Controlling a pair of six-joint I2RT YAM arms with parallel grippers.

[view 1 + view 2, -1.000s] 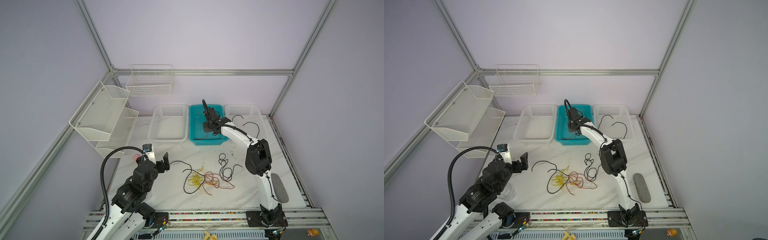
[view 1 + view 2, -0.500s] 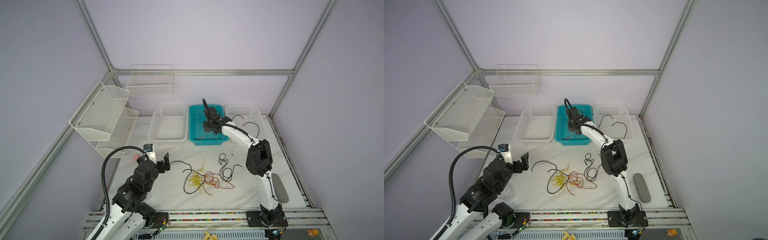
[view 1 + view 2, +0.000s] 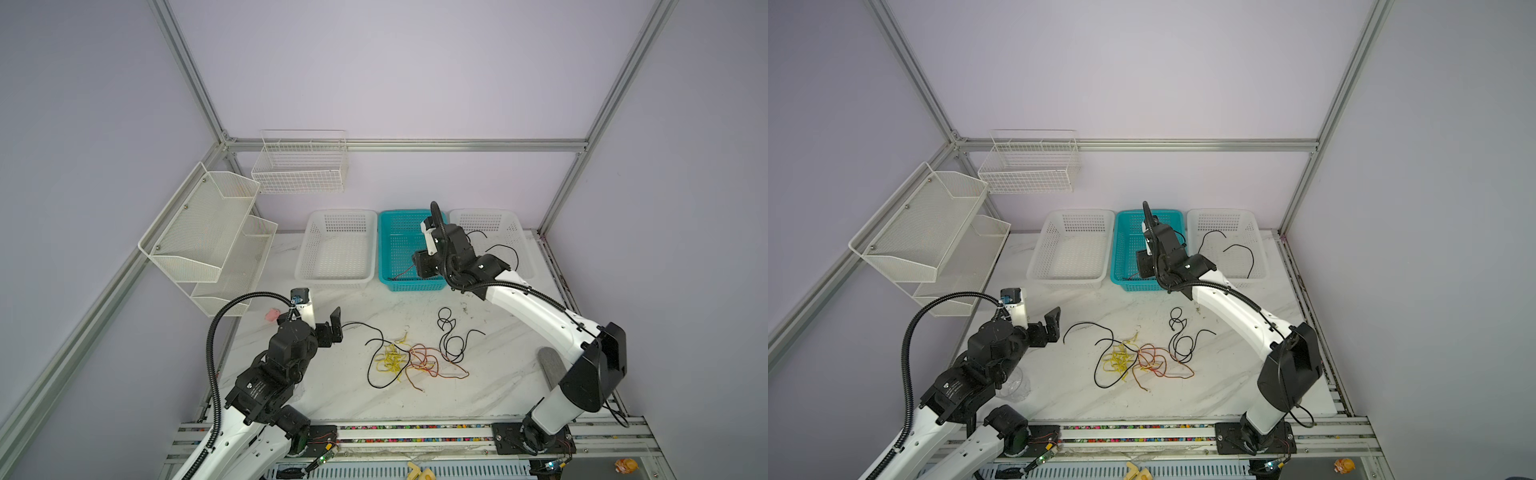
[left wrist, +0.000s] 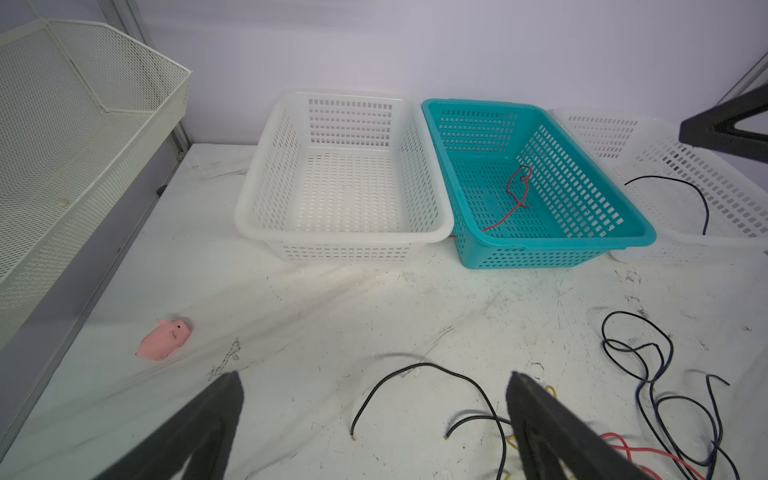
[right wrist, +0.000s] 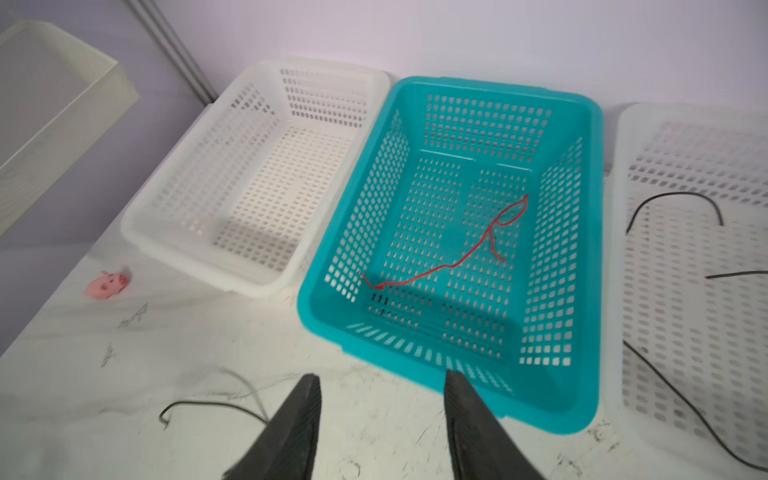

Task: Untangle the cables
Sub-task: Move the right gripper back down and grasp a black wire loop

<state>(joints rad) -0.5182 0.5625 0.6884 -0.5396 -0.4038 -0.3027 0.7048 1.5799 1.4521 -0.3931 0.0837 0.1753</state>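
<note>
Along the back edge of the tabletop (image 3: 332, 395) stand the left basket (image 3: 332, 280), the middle basket (image 3: 399, 285) holding a single cable (image 5: 457, 264) and the right basket (image 3: 484, 218) holding other cables (image 4: 665, 177), with tangled cables (image 3: 415, 361) before them

Loose tangle of black, yellow, red cables (image 3: 415, 360)

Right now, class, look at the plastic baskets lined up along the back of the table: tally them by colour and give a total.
white baskets: 2
teal basket: 1
Total: 3
</note>
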